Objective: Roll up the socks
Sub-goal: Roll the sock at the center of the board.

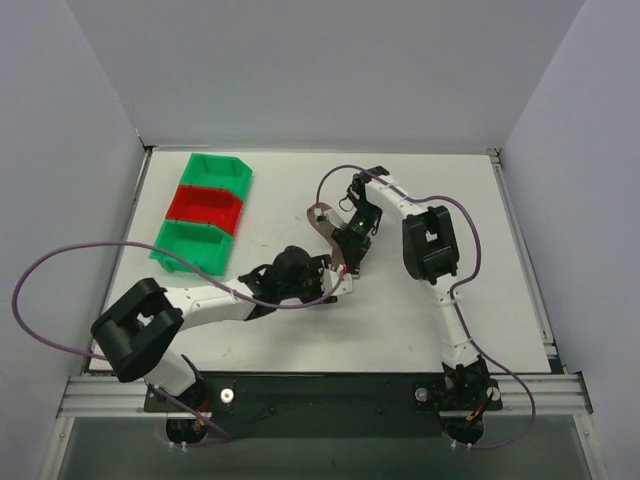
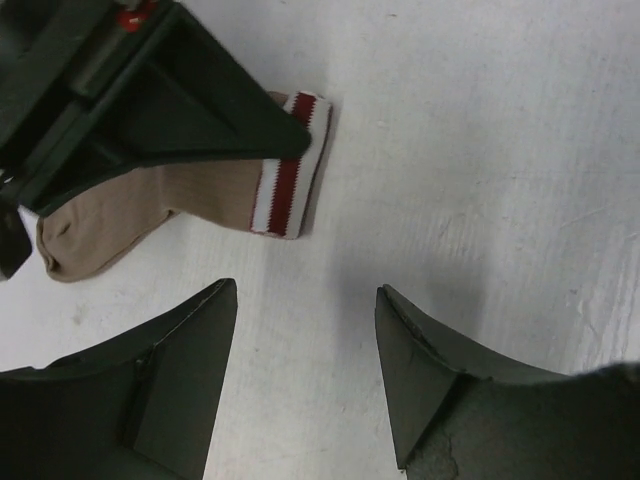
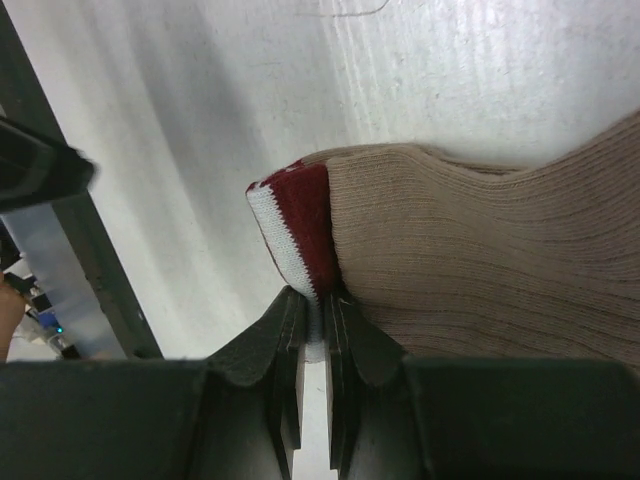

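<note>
One of the socks [image 3: 480,270], tan with a maroon and white striped cuff [image 3: 300,215], lies flat on the white table. In the top view the sock [image 1: 322,222] runs as a thin brown strip at the table's middle. My right gripper [image 3: 315,300] is shut on the cuff's edge, and it [image 1: 350,260] points down at the sock's near end. My left gripper [image 2: 305,300] is open over bare table, a short way from the cuff [image 2: 288,165], with nothing between its fingers. In the left wrist view the right gripper's dark fingers [image 2: 200,110] cover part of the sock [image 2: 150,205].
Three small bins stand in a row at the back left: green [image 1: 218,172], red [image 1: 205,205], green [image 1: 190,245]. White walls close the table on three sides. Purple cables loop from both arms over the table's left and right parts.
</note>
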`<state>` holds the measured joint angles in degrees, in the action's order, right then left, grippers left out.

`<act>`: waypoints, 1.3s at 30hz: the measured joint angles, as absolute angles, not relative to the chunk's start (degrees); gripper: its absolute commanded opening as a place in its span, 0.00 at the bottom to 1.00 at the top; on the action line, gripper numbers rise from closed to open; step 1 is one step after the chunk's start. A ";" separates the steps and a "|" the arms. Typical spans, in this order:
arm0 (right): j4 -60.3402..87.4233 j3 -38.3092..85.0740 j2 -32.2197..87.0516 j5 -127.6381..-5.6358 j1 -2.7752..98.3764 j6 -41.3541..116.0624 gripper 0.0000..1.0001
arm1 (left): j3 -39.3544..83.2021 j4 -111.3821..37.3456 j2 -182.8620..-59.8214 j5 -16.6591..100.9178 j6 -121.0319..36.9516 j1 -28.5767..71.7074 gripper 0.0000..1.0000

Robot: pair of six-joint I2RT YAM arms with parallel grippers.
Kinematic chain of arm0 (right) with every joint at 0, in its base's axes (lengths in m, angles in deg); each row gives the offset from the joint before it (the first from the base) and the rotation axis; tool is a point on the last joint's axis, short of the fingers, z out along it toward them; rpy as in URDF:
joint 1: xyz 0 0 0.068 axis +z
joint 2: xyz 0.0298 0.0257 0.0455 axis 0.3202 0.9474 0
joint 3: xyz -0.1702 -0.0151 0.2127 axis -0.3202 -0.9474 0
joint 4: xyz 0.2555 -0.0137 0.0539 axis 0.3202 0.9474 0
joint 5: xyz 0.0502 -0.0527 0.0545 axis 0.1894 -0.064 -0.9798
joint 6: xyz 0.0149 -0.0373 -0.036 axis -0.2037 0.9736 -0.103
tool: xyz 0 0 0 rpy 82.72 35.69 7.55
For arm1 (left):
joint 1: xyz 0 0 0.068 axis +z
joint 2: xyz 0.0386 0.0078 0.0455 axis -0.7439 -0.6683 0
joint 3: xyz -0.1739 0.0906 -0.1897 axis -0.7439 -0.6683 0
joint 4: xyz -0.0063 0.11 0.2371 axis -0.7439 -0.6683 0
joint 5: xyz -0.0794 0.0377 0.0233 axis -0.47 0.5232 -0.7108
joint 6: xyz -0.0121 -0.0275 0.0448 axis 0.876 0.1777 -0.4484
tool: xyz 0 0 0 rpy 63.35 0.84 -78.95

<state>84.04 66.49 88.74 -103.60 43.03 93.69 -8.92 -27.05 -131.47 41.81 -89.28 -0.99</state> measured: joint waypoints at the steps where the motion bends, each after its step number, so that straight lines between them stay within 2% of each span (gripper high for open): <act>1: 84.54 66.49 88.88 -103.66 43.03 93.71 0.00 | -8.92 -26.06 -133.27 43.45 -90.50 -2.44 0.67; 9: 86.18 66.35 89.47 -104.34 43.12 93.69 0.00 | -7.55 -18.00 -144.59 51.71 -97.89 -6.61 0.67; 17: 86.81 65.35 89.47 -104.53 43.51 93.66 0.00 | -7.24 -12.14 -147.91 55.23 -102.90 -8.01 0.65; 20: 87.07 64.96 89.47 -104.71 43.51 93.66 0.00 | -6.78 -10.15 -149.40 56.41 -104.34 -8.73 0.62; 21: 87.10 64.89 89.47 -104.78 43.51 93.66 0.00 | -6.50 -9.65 -149.94 56.65 -104.75 -8.93 0.59; 23: 87.12 64.78 89.47 -104.91 43.51 93.66 0.00 | -5.91 -8.95 -150.95 57.20 -105.34 -9.15 0.39; 25: 87.12 64.63 89.47 -104.95 43.51 93.64 0.00 | -5.43 -9.23 -151.95 57.46 -105.37 -9.28 0.27; 28: 87.16 64.50 89.47 -104.97 43.51 93.62 0.00 | -5.25 -9.12 -153.13 57.92 -106.48 -9.65 0.19; 30: 87.18 64.52 89.47 -104.93 43.51 93.62 0.00 | -5.08 -9.10 -153.48 58.38 -106.90 -9.89 0.00; 37: 87.23 64.43 89.47 -104.86 43.49 93.60 0.00 | -4.55 -9.45 -154.03 60.06 -108.21 -10.72 0.00; 39: 87.23 64.39 89.47 -104.86 43.47 93.51 0.03 | -4.33 -10.04 -154.03 60.04 -108.32 -10.74 0.00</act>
